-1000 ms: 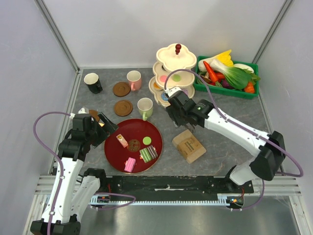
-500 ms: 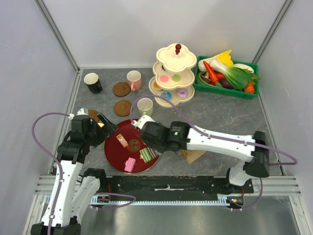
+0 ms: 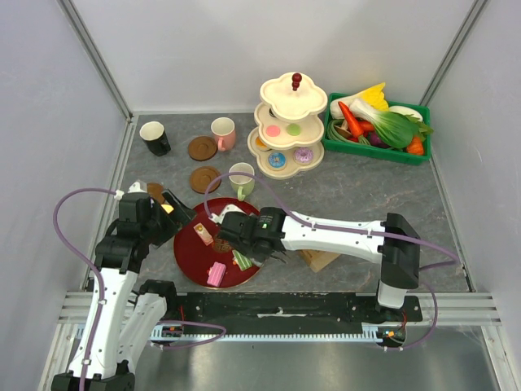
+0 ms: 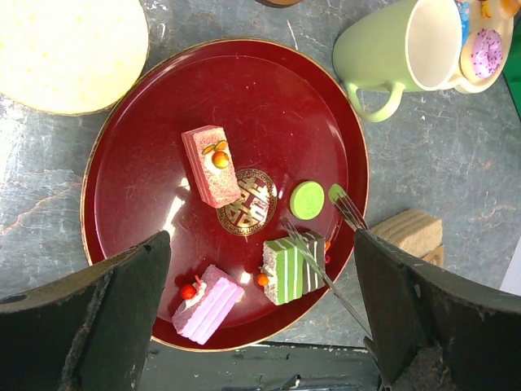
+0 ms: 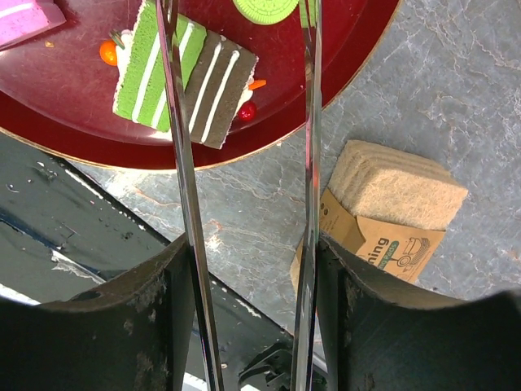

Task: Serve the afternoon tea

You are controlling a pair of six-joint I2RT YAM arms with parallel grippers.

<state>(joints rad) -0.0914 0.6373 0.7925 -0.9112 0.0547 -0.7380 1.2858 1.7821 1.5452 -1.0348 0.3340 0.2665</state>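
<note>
1. The right gripper (image 5: pixel 248 248) has swung back from the far side of the table and now hangs over the near half of the red tray (image 4: pixel 146 114). Its fingers are clamped on a pair of metal tongs (image 5: pixel 181 163), and the blades stand apart.
2. I take that as one delivery finished and the next pick beginning (nothing rides between the blades).
3. Nearest on the tray are the two striped cake slices (image 4: pixel 285 273), lying flat with one blade crossing above them. Each is longer than wide, so it has a clear long axis. Their stripes run roughly along the blades, with the green one to the left in the right wrist view.
4. Just beyond them, the blade tips straddle the green macaron (image 4: pixel 307 199), which also lies flat. Being round, it points nowhere, so I'd guess any approach angle will do.
5. The left gripper (image 4: pixel 260 240) hovers at the tray's left side, its jaws spread wide and empty.
6. Further back is the pale-green mug (image 3: pixel 241 177), and beyond it the tiered stand (image 3: pixel 286 122), which already carries pastries.
</note>
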